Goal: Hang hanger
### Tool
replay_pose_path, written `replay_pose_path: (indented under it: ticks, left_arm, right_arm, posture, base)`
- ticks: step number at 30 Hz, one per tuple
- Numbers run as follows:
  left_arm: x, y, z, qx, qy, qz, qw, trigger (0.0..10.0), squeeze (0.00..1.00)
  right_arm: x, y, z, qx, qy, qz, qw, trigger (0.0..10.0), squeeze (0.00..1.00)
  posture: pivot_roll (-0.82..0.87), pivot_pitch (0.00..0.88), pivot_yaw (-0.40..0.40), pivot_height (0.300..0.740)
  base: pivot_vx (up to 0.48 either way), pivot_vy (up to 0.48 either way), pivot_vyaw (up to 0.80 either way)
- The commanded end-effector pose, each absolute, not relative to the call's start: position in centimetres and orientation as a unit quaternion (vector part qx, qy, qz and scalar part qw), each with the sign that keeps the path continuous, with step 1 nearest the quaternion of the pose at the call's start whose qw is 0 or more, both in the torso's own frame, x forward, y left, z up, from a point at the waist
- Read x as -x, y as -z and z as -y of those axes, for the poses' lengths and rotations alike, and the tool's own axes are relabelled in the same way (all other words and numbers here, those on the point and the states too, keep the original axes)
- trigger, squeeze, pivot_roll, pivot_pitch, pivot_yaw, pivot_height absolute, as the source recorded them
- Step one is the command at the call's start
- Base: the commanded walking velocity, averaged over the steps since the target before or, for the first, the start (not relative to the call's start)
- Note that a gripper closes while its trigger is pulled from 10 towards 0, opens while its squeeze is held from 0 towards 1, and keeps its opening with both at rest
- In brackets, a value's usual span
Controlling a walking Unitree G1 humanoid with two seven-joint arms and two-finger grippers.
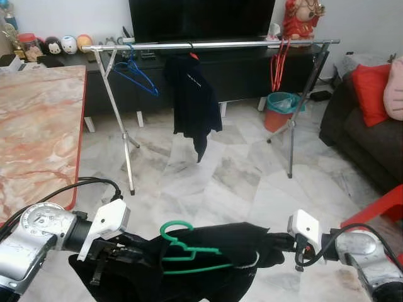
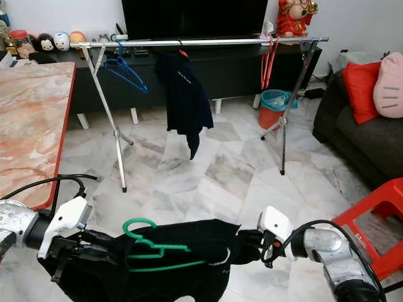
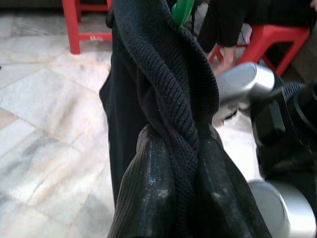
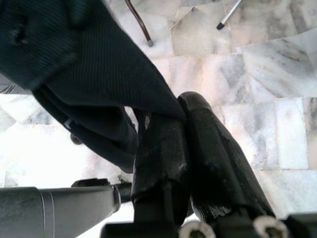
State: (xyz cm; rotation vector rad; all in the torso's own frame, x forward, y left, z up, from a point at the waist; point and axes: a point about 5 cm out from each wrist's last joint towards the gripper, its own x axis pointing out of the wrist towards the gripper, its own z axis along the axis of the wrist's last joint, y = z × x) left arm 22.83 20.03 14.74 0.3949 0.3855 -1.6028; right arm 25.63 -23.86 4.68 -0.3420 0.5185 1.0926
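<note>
Both my grippers are clamped on the dark garment: my left gripper (image 1: pixel 119 255) pinches a twisted fold of it at the lower left of the frame, and my right gripper (image 2: pixel 247 240) has its fingers pressed together on the cloth's other end at the lower right. The black garment (image 1: pixel 208 251) stretches between them, low in the frame, with the green hanger (image 1: pixel 182 248) threaded in it, its hook standing free above the collar.

I judge this as the fitting step: the garment is on the hanger but not yet straight, and the hook is not yet on the rail. The drying rack rail (image 1: pixel 214 44) runs across the top of the frame, well apart from me, and next I must pull the garment out straight over the hanger.

On the rail, a blue hanger (image 1: pixel 135 72) hangs toward the left, a dark shirt (image 1: pixel 192 100) near the middle, and red hangers (image 1: pixel 279 66) toward the right. The free stretch between shirt and red hangers looks the best spot. Open marble floor (image 1: pixel 220 176) lies ahead; the table edge (image 1: pixel 80 138) at left and the red stool (image 2: pixel 371 211) at lower right bound my path.
</note>
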Motion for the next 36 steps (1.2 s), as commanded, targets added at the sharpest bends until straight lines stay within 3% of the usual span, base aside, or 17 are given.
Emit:
replay_pose_path:
  ticks: [1,7,11,14,20,29,33,36]
  left_arm:
    - [-22.8,-15.4,-20.5,-0.191,0.719,-0.167,0.647,10.0,0.00]
    - [-22.4,-15.1,-21.6,-0.261,0.730,-0.215,0.594,10.0,0.00]
    - [-23.1,-15.1,-21.8,-0.270,0.708,-0.223,0.613,10.0,0.00]
    - [-24.8,-14.4,-22.6,-0.326,0.654,-0.217,0.647,10.0,0.00]
    - [-25.4,-14.8,-23.7,-0.317,0.635,-0.210,0.673,10.0,0.00]
    - [-24.3,-16.4,-25.3,-0.285,0.670,-0.224,0.648,10.0,0.00]
    - [-23.3,-15.8,-25.6,-0.322,0.694,-0.256,0.591,10.0,0.00]
    - [-23.1,-16.5,-24.2,-0.299,0.717,-0.225,0.588,10.0,0.00]
  right_arm:
    - [-25.8,-4.8,24.1,0.170,-0.507,-0.245,0.809,0.0,0.00]
    - [-25.5,-4.4,24.4,0.183,-0.510,-0.261,0.799,0.0,0.00]
    - [-25.4,-4.4,24.5,0.183,-0.510,-0.262,0.799,0.0,0.00]
    - [-25.2,-4.1,24.4,0.182,-0.512,-0.265,0.797,0.0,0.00]
    - [-25.1,-3.9,24.4,0.184,-0.513,-0.270,0.794,0.0,0.00]
    - [-24.9,-3.5,24.6,0.197,-0.519,-0.286,0.781,0.0,0.00]
    - [-24.6,-3.1,24.6,0.214,-0.524,-0.298,0.768,0.0,0.00]
    - [-24.5,-3.0,24.5,0.216,-0.526,-0.300,0.766,0.0,0.00]
  posture:
    - [0.00,0.000,-0.031,0.740]
    - [0.01,0.000,-0.032,0.740]
    - [0.01,0.000,-0.030,0.740]
    - [0.01,0.000,-0.031,0.740]
    - [0.01,0.000,-0.033,0.740]
    - [0.02,0.000,-0.034,0.740]
    - [0.03,0.000,-0.033,0.740]
    - [0.03,0.000,-0.033,0.740]
  base:
    - [0.000,0.000,0.00]
    - [0.000,0.000,0.00]
    - [0.000,0.000,0.00]
    - [0.000,0.000,0.00]
    - [0.000,0.000,0.00]
    - [0.000,0.000,0.00]
    - [0.000,0.000,0.00]
    - [0.000,0.000,0.00]
